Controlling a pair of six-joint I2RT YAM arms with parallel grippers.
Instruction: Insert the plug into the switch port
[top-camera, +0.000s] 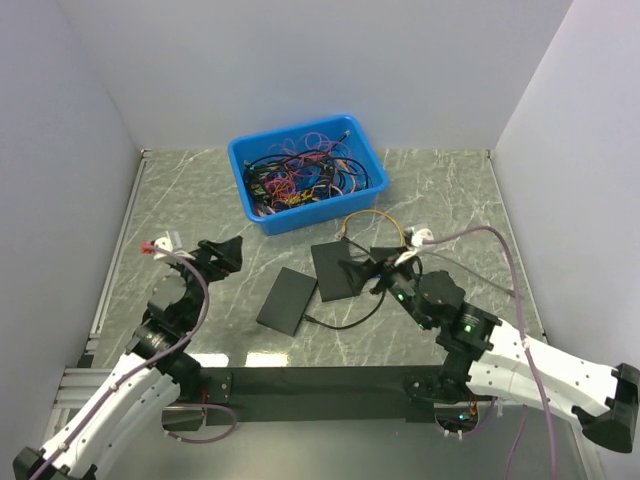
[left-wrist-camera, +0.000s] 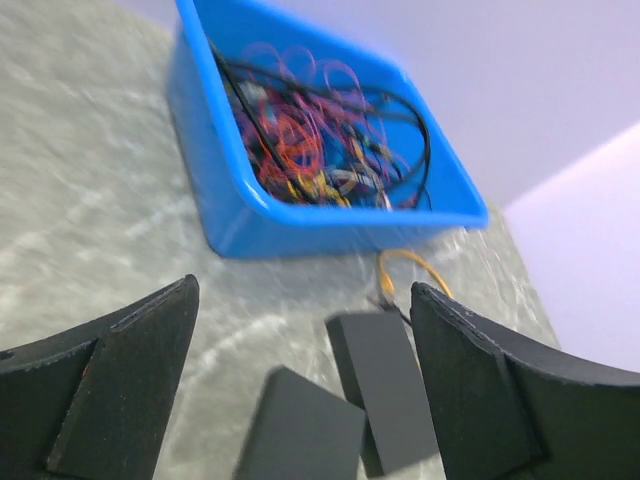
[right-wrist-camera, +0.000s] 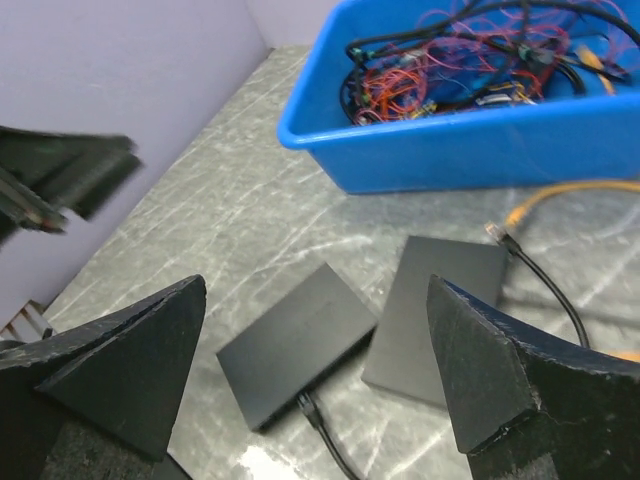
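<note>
Two flat black switches lie side by side mid-table, the left switch (top-camera: 288, 300) (right-wrist-camera: 298, 340) (left-wrist-camera: 300, 430) and the right switch (top-camera: 338, 270) (right-wrist-camera: 440, 315) (left-wrist-camera: 390, 385). A black cable (top-camera: 350, 322) ends in a plug (right-wrist-camera: 305, 402) seated in the right edge of the left switch. My right gripper (top-camera: 368, 264) (right-wrist-camera: 316, 282) hovers open just right of the switches, nothing between its fingers. My left gripper (top-camera: 232, 250) (left-wrist-camera: 303, 290) hangs open left of them, off the table and holding nothing.
A blue bin (top-camera: 240, 165) (left-wrist-camera: 215, 170) (right-wrist-camera: 440, 160) full of tangled wires stands at the back. An orange cable (top-camera: 372, 218) (right-wrist-camera: 570, 192) loops behind the right switch, its clear plug (right-wrist-camera: 497, 232) lying at that switch's far corner. White walls enclose three sides.
</note>
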